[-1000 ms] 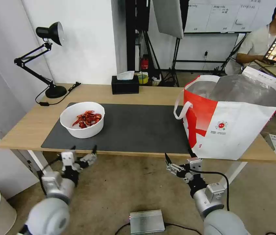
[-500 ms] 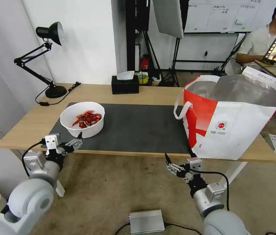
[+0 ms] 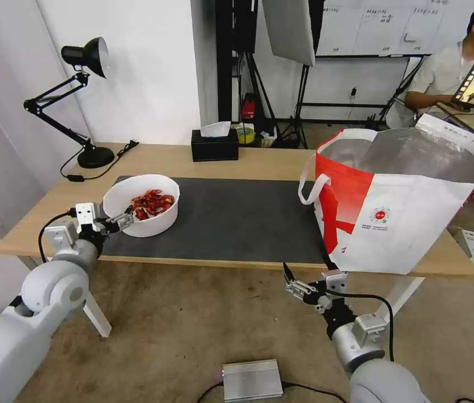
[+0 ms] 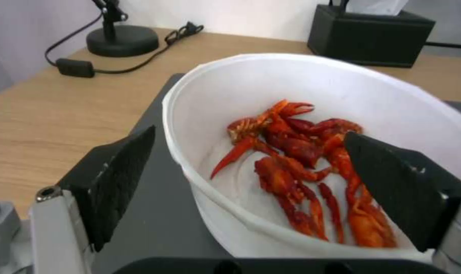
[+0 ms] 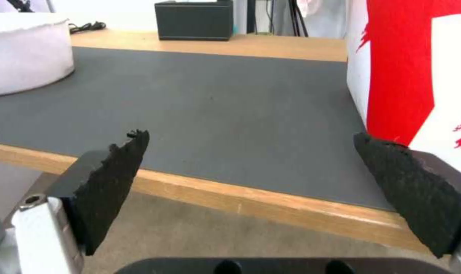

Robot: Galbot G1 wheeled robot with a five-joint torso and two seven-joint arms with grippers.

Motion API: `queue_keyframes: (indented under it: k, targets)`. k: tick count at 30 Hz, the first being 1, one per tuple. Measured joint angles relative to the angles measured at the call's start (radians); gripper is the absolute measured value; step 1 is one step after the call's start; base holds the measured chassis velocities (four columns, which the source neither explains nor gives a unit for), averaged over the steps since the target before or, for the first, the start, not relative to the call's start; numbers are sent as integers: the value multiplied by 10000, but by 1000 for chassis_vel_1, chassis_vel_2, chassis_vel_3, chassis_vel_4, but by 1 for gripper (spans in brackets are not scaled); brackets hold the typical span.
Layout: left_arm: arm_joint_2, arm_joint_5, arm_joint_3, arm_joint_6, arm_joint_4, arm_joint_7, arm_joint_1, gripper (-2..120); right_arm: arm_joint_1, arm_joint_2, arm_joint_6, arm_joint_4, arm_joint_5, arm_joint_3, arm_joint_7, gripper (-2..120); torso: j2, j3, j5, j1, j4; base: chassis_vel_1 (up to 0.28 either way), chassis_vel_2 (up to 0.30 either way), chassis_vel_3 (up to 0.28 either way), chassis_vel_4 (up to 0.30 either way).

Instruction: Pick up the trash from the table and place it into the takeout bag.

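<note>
White bowl of crayfish shells [image 3: 142,204] sat on mat's left end; left gripper [image 3: 118,221] had moved in from in front of the table edge to straddle its near rim, spread wide, nothing held. Grasp looked imminent. Right gripper [image 3: 304,277] hung agape in front of table [image 3: 259,157], near takeout bag [image 3: 399,224].

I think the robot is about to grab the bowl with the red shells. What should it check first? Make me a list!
1. Left gripper open wide enough: ok, its fingers are spread.
2. Fingers straddle the bowl wall: ok, one finger is outside the rim and the other sits over the red shells.
3. Bowl upright on the mat: ok.
4. Takeout bag open at the top: ok, the foil lining shows.
5. Way from the bowl to the bag: ok, only bare mat lies between.
6. Right gripper out of the way: ok, it hangs open in front of the table edge.
</note>
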Motion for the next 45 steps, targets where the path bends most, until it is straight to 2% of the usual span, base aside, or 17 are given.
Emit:
queue_keyframes:
  k: [7, 13, 28, 37, 41, 42, 44, 45]
  targets:
    - [160, -264, 481, 63, 758, 19, -739, 100, 0, 0, 0, 0, 0, 0, 0, 100, 0, 0, 0, 0, 1, 0, 0, 0, 0]
    - [278, -509, 637, 255, 1021, -20, -1088, 100, 0, 0, 0, 0, 0, 0, 0, 100, -1, 0, -1, 0, 1, 0, 0, 0, 0]
    - [322, -2016, 1026, 1703, 1474, -706, -2147, 100, 0, 0, 0, 0, 0, 0, 0, 100, 0, 1, -1, 0, 1, 0, 0, 0, 0]
    - [352, -2458, 1075, 2187, 1540, -996, -2356, 100, 0, 0, 0, 0, 0, 0, 0, 100, 0, 0, 0, 0, 1, 0, 0, 0, 0]
    - [366, -2612, 1110, 2412, 1552, -1237, -2458, 82, 0, 0, 1, 0, 0, 0, 0, 100, 0, 0, 0, 0, 0, 0, 0, 0, 0]
    - [366, -2612, 1110, 2412, 1552, -1237, -2458, 82, 0, 0, 1, 0, 0, 0, 0, 100, 0, 0, 0, 0, 0, 0, 0, 0, 0]
    - [395, -2686, 1126, 2513, 1545, -1284, -2507, 72, 0, 0, 0, 0, 0, 0, 0, 100, 0, 0, 0, 0, 1, 0, 0, 0, 0]
    - [395, -2686, 1126, 2513, 1545, -1284, -2507, 72, 0, 0, 0, 0, 0, 0, 0, 100, 0, 0, 0, 0, 1, 0, 0, 0, 0]
